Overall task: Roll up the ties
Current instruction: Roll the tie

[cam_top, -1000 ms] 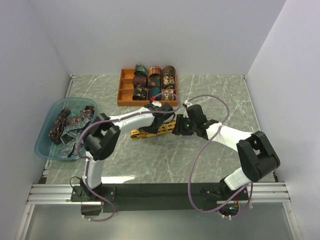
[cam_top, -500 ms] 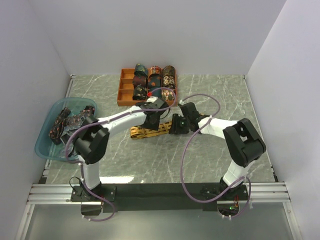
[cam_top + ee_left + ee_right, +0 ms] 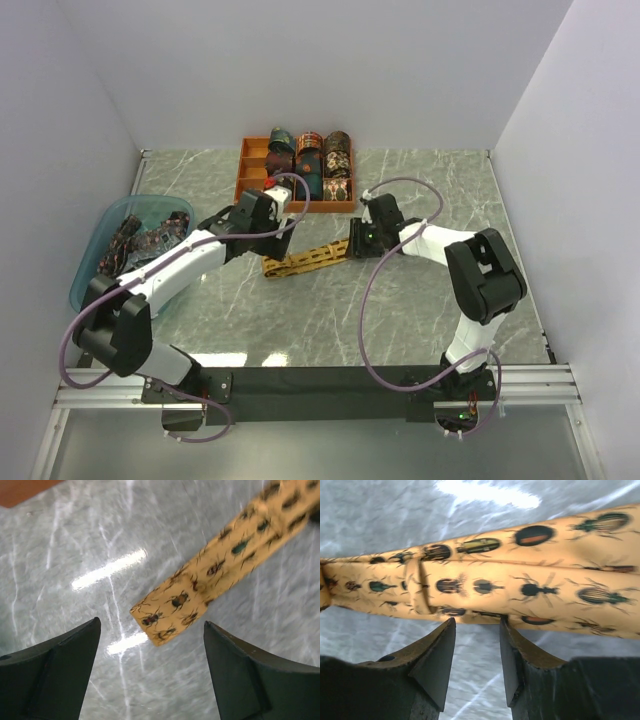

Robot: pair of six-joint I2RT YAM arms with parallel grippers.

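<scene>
The left end effector [image 3: 151, 625], wide open, is drawn back leftward over the mustard tie's [image 3: 305, 259] end. The tie is left flat mid-frame on the bench [image 3: 420, 300], with the right end effector [image 3: 477, 622] slightly parted at its edge. Rolling is judged unstarted.

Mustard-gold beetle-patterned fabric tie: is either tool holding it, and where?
Neither holds the tie: left tool open above its end, right tool parted at its edge.

The mustard tie [image 3: 200, 587] is matt, finely woven cloth with printed beetles, while the grey veined bench [image 3: 60, 540] looks smooth, hard and glossy.
</scene>
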